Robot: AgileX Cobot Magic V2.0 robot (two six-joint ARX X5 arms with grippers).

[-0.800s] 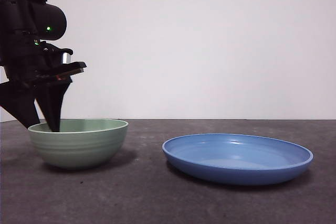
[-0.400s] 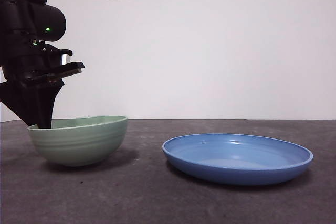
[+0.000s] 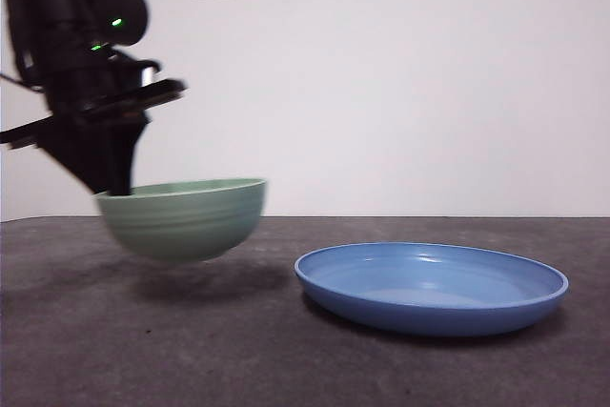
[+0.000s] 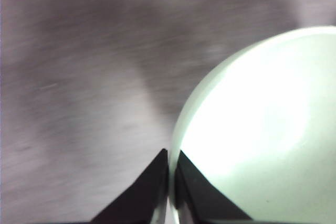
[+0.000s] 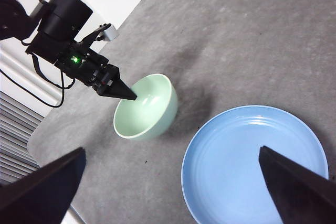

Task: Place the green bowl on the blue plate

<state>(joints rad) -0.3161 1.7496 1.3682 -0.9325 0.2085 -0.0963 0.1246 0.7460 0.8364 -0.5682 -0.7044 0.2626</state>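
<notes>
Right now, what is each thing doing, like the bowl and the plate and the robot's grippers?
green bowl: lifted off the table, tilted, held by its rim.
blue plate: flat on the table, nothing in it, apart from the bowl.
left gripper: shut on the green bowl's rim.
right gripper: open, high above the table, holding nothing.

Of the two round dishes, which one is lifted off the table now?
The pale sage-green ridged bowl: the left end effector grips its rim and a shadow lies under it. The wide glossy blue plate rests on the table.
</notes>
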